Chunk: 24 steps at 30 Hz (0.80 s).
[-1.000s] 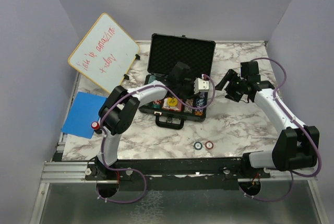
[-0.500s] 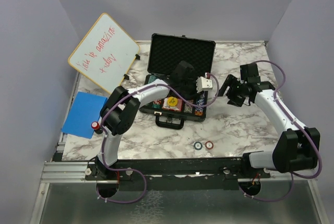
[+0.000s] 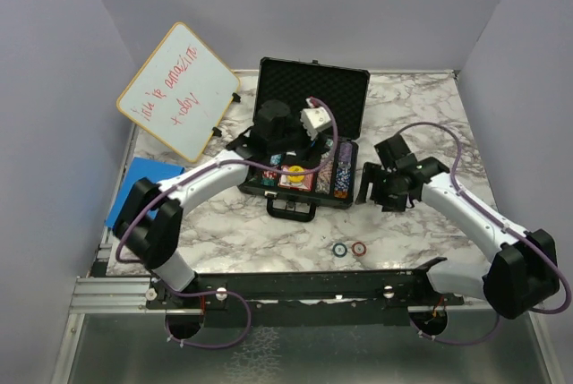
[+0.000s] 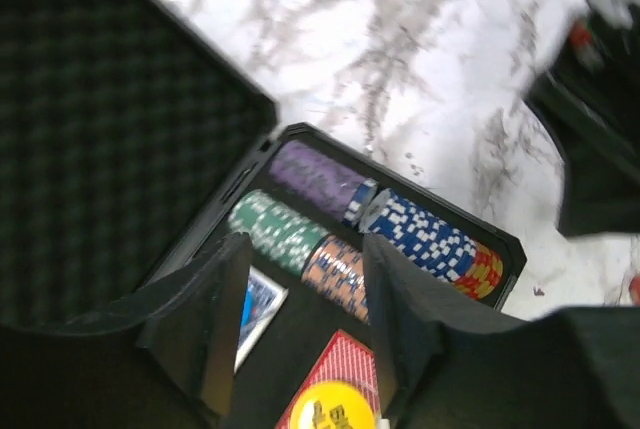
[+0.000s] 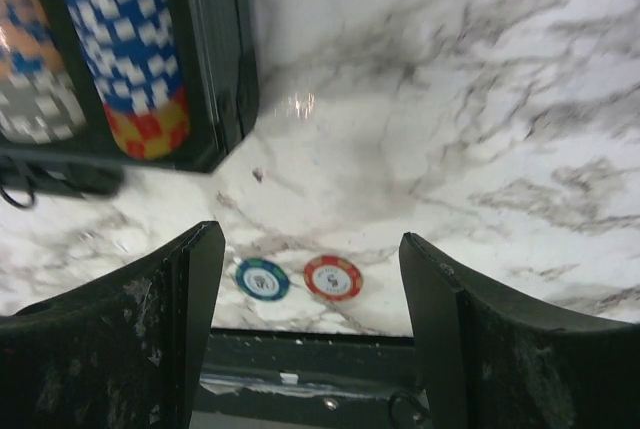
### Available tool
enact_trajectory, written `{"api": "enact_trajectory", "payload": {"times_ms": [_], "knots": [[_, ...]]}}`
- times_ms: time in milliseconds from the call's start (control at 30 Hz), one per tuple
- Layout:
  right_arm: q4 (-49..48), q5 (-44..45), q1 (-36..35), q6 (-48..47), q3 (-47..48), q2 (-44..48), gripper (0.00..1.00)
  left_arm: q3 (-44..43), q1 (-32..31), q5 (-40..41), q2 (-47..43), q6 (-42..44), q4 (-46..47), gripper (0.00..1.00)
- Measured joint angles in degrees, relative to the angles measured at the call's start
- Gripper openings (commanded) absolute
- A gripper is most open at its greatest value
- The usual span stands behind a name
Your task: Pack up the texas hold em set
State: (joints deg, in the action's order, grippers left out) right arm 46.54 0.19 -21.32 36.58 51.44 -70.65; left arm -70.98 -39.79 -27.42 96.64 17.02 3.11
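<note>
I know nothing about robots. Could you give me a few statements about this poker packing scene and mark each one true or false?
1. The black foam-lined briefcase lies open. True.
2. Every poker chip is already inside it. False: a teal round chip and a red round chip lie on the marble table.
3. The right pincer is shut on a chip. False: it is open and empty.
4. The left pincer is open above the briefcase. True.
</note>
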Motion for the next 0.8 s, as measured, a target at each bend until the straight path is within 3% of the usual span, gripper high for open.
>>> {"api": "enact_trajectory", "payload": {"times_ms": [133, 300, 600, 800], "knots": [[1.42, 1.31, -7.5, 1.9, -3.58, 0.72, 0.77, 10.32, 2.01, 8.66, -10.51, -8.09, 9.68, 0.72], [1.77, 1.68, -14.82, 4.31, -6.8, -1.88, 0.77, 14.69, 3.58, 18.14, -15.82, -17.75, 13.57, 0.98], [1.55, 2.16, -23.34, 8.37, -6.82, -9.79, 0.57, 19.98, 9.73, 27.26, -19.93, -30.67, 13.68, 0.99], [1.42, 3.06, -24.06, 9.64, -6.95, -10.56, 0.56, 20.11, 9.84, 27.93, -19.93, -31.85, 13.03, 0.99]]}}
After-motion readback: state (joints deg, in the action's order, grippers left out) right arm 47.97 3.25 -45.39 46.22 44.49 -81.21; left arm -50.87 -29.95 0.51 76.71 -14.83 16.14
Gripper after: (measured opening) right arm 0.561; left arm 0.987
